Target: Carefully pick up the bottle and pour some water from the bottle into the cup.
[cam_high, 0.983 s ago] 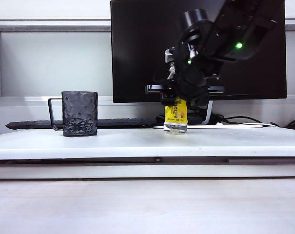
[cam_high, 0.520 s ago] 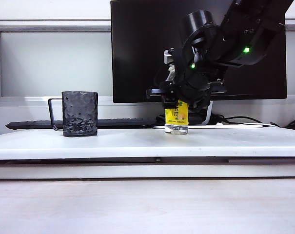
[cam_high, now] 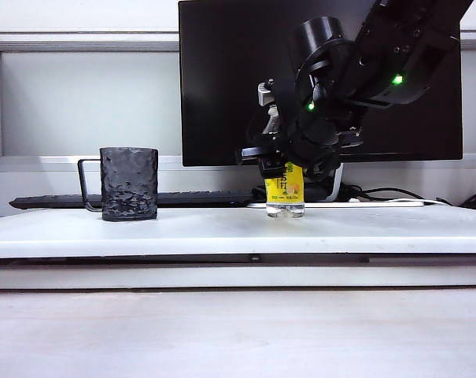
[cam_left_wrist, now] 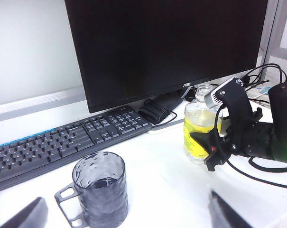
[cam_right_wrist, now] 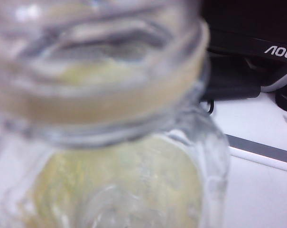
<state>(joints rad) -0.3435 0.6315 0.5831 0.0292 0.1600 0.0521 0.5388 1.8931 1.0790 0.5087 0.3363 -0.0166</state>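
Right hand (cam_high: 287, 167) sits around the small clear yellow-labelled plastic bottle (cam_high: 285, 191) on the white table (cam_high: 222, 228); grip unclear, fingers hidden. Left hand (cam_left_wrist: 124, 213) spread wide, fingertips cropped, near the dark hammered mug (cam_left_wrist: 100, 188).

The right gripper (cam_high: 286, 160) has shifted slightly since a second ago: its black housing now sits a little lower over the bottle (cam_high: 285, 191), with the yellow label still showing below it, and the wrist has rolled, so the bar in front of the bottle slants instead of lying level. The arm's bulk behind it has barely moved. The bottle still stands upright on the table (cam_high: 238, 231).
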